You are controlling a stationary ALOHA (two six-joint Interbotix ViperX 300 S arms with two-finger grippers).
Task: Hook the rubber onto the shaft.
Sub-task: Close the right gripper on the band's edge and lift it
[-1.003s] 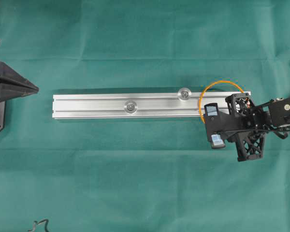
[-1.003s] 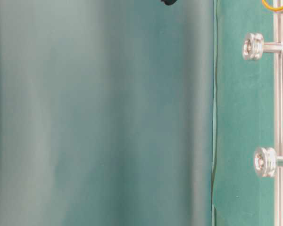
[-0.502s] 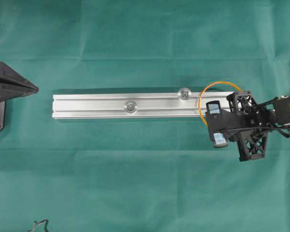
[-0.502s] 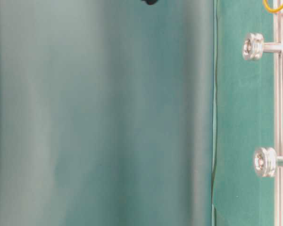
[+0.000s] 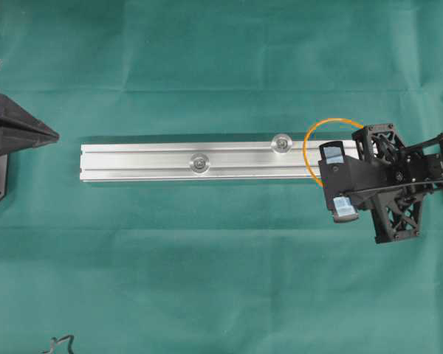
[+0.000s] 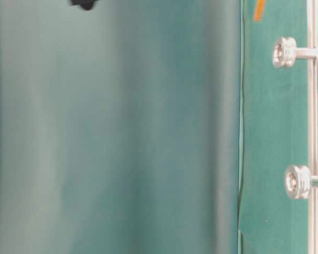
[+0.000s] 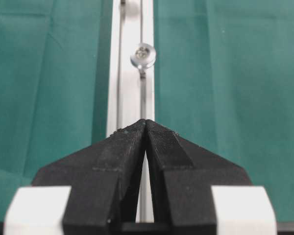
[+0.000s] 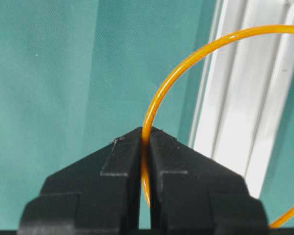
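Note:
The rubber is a thin orange loop hanging over the right end of the silver rail. My right gripper is shut on it, and the band runs between the black fingertips and arcs up over the rail. Two silver shafts stand up from the rail, one just left of the loop and another further left. The same shafts show in the table-level view, with a scrap of orange rubber above them. My left gripper is shut and empty beyond the rail's left end, and its view looks along the rail at a shaft.
Green cloth covers the table. A fold of that cloth fills most of the table-level view. A small dark object lies at the front left edge.
My right gripper has moved right and risen, carrying the rubber with it. In the table-level view the band has come off the rail's face. The left arm has not moved.

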